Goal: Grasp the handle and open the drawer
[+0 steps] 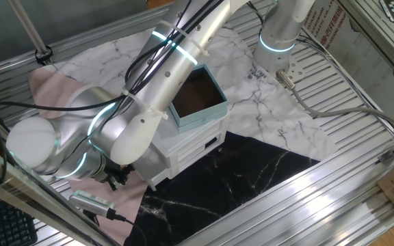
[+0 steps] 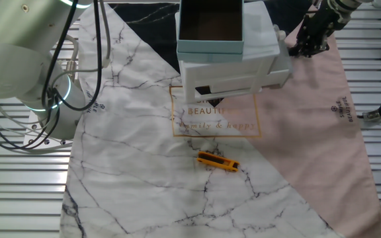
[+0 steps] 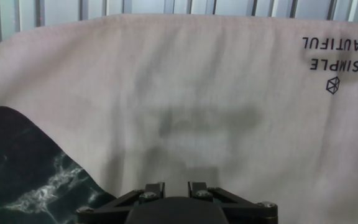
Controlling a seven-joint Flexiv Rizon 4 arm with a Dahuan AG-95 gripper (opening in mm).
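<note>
I see a teal box (image 2: 210, 26) with a brown interior sitting on top of the white cabinet (image 2: 233, 73). On my other fixed view, a small orange tool (image 2: 217, 162) lies on the white marble cloth (image 2: 131, 165), near the cabinet. A pink cloth (image 2: 316, 132) lies beside the cabinet, a black marble cloth (image 1: 252, 178) alongside it.

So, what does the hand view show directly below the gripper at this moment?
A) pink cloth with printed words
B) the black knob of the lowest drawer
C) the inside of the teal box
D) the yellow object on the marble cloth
A: the hand view shows the pink cloth with its "SIMPLE BEAUTIFUL" print filling the picture above the gripper, and neither the drawer nor its knob appears there.
</note>
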